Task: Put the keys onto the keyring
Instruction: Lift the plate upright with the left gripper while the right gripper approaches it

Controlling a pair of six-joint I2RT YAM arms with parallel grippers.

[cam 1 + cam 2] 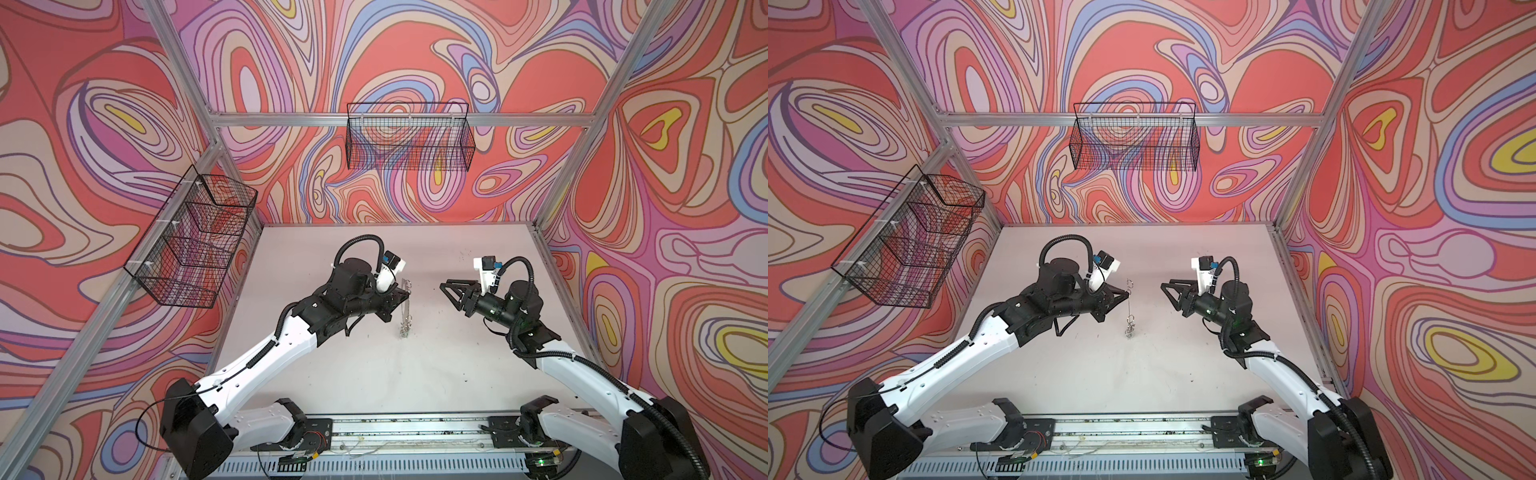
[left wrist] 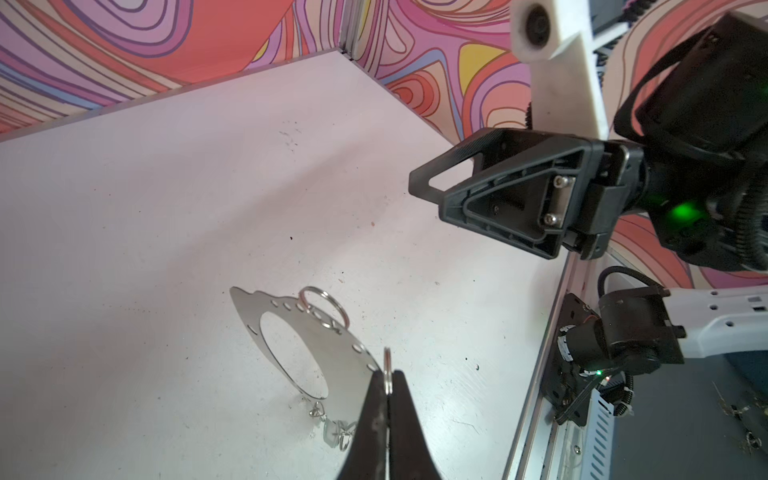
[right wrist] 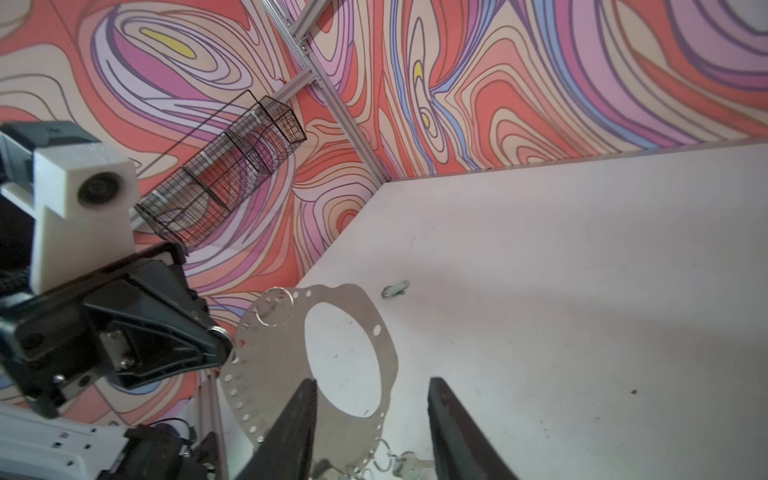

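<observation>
Two end effectors examined. We find the left end effector point(image 2: 387, 376) shut tight, clamped on the keyring point(image 2: 332, 351) by a wire loop point(image 2: 387, 362) at its rim. The keyring stands on edge over the table point(image 2: 166, 208) and appears edge-on in both top views. Keys point(image 2: 332, 430) hang clustered from loops at its lower end; we cannot tell whether they touch the table. The right end effector point(image 3: 372, 380) has its jaws apart and holds nothing, near the keyring but clear of it. One loose key point(image 3: 395, 288) lies on the table, apart from the keyring.
</observation>
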